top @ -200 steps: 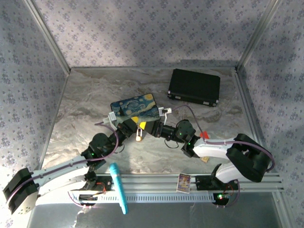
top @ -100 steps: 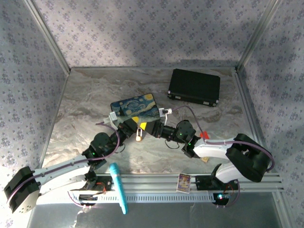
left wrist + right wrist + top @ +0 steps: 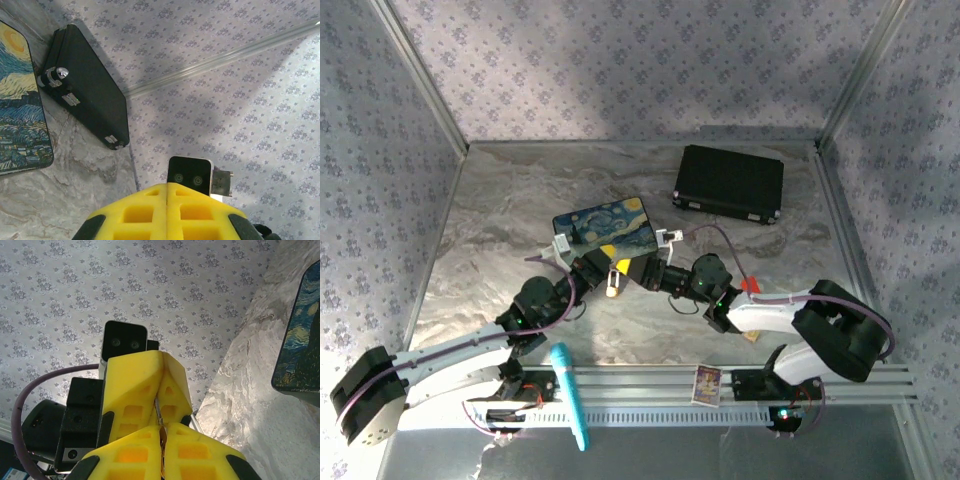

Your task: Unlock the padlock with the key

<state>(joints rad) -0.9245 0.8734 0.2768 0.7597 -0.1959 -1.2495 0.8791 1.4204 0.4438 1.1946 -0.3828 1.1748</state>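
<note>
Left hand [image 3: 167, 192] & right hand [image 3: 161, 440] are both pinched narrow, tip to tip above the worktop [image 3: 500, 220], just this side of the painted box [image 3: 608, 228]. Thin silvery sliver at the join, prob. the key [image 3: 158, 415]. Which hand grips it, can't tell. Its long axis runs hand to hand, so I'd keep the wrists in line, push slow, then twist w/o side load.

Marbled grey desk [image 3: 500, 200] — painted box [image 3: 605, 228] near centre, black case [image 3: 730, 183] at one o'clock, small red block [image 3: 751, 285] at four.
</note>
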